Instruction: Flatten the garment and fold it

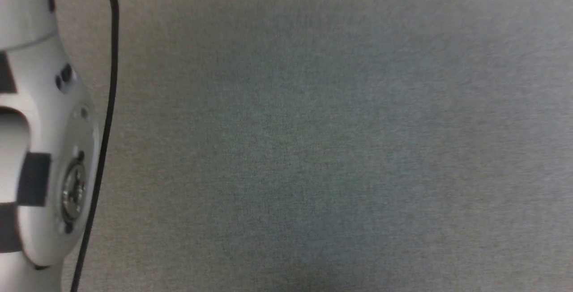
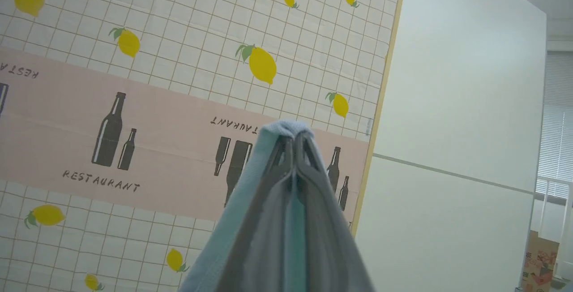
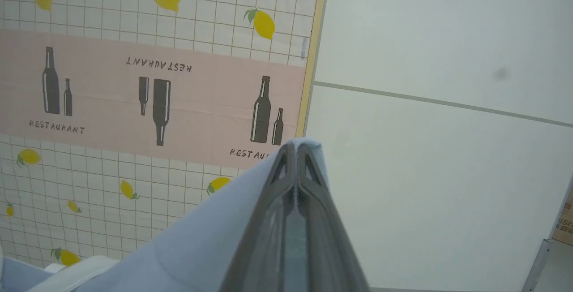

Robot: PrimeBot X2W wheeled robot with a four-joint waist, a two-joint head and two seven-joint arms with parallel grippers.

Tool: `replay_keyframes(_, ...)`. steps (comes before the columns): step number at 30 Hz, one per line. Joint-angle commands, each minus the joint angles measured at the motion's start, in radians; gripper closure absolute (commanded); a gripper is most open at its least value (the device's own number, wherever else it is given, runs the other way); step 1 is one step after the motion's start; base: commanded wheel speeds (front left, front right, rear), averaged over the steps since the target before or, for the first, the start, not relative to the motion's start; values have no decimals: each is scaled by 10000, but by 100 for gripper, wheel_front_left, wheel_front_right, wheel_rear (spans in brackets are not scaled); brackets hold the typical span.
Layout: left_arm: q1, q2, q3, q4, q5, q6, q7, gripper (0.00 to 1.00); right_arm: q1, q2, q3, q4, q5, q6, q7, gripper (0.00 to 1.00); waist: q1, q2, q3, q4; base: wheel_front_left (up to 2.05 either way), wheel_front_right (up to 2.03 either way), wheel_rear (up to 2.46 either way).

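Light blue garment is pinched in the closed right gripper. Its fabric is likewise clamped by the left gripper.

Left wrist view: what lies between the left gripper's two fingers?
A fold of the light blue garment: the left gripper is shut on it, fabric wrapping over the tips, as the left wrist view shows.

The garment is soft matt knit cloth; the wall panel looks smooth and matt.
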Motion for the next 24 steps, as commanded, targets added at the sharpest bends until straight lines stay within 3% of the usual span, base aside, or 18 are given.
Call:
replay_keyframes(1, -390, 1, 78, 93, 25, -69, -291, 100, -264, -49, -57, 60, -128, -15, -195, 100, -3, -1, 1601, 281, 0, 0, 0)
replay_keyframes(9, -969, 108, 713, 994, -557, -410, -1541, 100, -560, -657, 59, 718, -639, -15, -1090, 100, -3, -1, 2092, 364, 0, 0, 0)
replay_keyframes(16, 52, 439, 142, 1835, -719, -1624, -1385, 100, 204, -1397, 1235, 1448, -177, -15, -1559, 100, -3, -1, 2154, 554, 0, 0, 0)
replay_keyframes(21, 1406, 668, -413, 1259, -1780, -1987, -151, 100, 1209, -2329, 2653, 1374, 1288, -15, -1599, 100, -3, -1, 1595, 881, 0, 0, 0)
replay_keyframes(24, 2820, 1234, -1165, -380, -2967, -2003, 1013, 100, 2254, -3181, 3227, 487, 2898, -15, -1013, 100, -3, -1, 1125, 1168, 0, 0, 0)
